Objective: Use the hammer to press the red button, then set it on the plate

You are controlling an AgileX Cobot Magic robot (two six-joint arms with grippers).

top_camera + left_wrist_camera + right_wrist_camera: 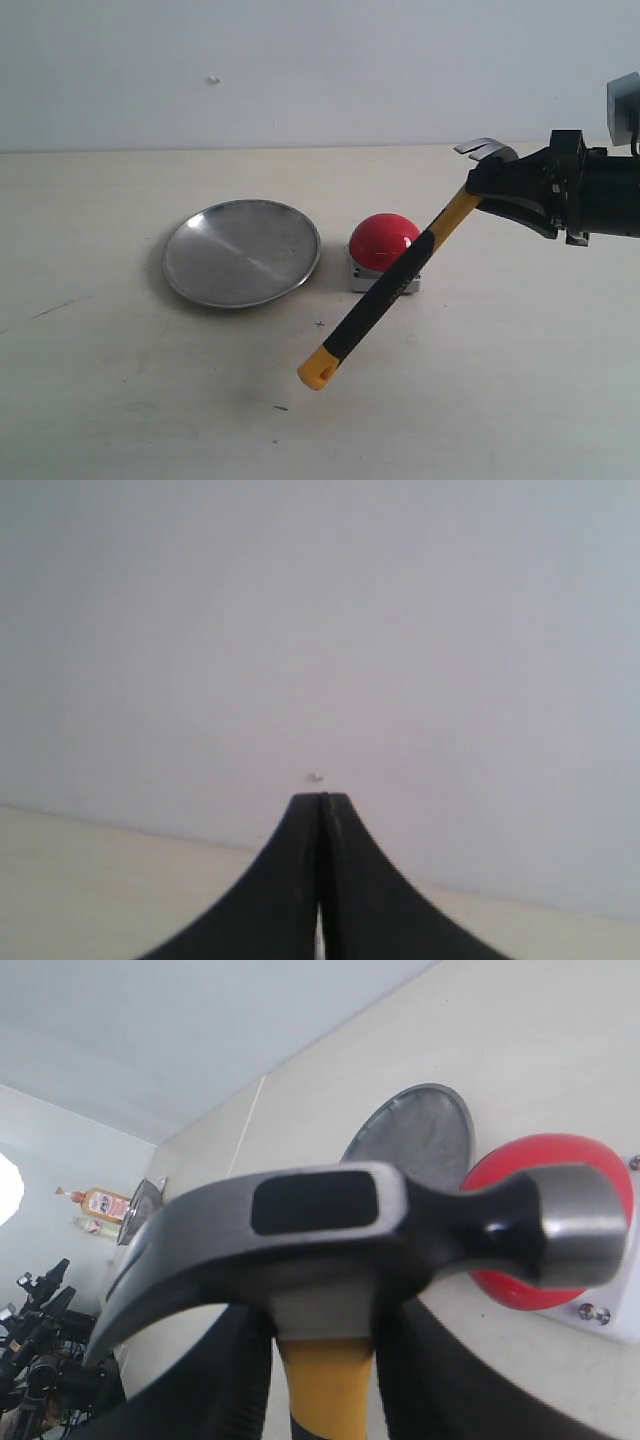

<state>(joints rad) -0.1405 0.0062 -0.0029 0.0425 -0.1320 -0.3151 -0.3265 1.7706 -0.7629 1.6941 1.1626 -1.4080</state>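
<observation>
My right gripper [492, 186] is shut on the hammer [400, 280] just below its dark metal head, holding it in the air. The yellow-and-black handle slants down past the front of the red button [383, 240] to its yellow looped tip. Left of the button lies the round silver plate [240, 252]. In the right wrist view the hammer head [320, 1230] fills the middle above my right gripper [325, 1350]. The red button [545, 1152] and the plate [420, 1130] show behind the head. My left gripper [320, 815] is shut on nothing and faces the wall.
The pale table [140, 400] ends at a light wall at the back. The button sits on a square grey-white base [612, 1317]. A bottle [100, 1202] and dark equipment [35, 1360] stand off the table's far end in the right wrist view.
</observation>
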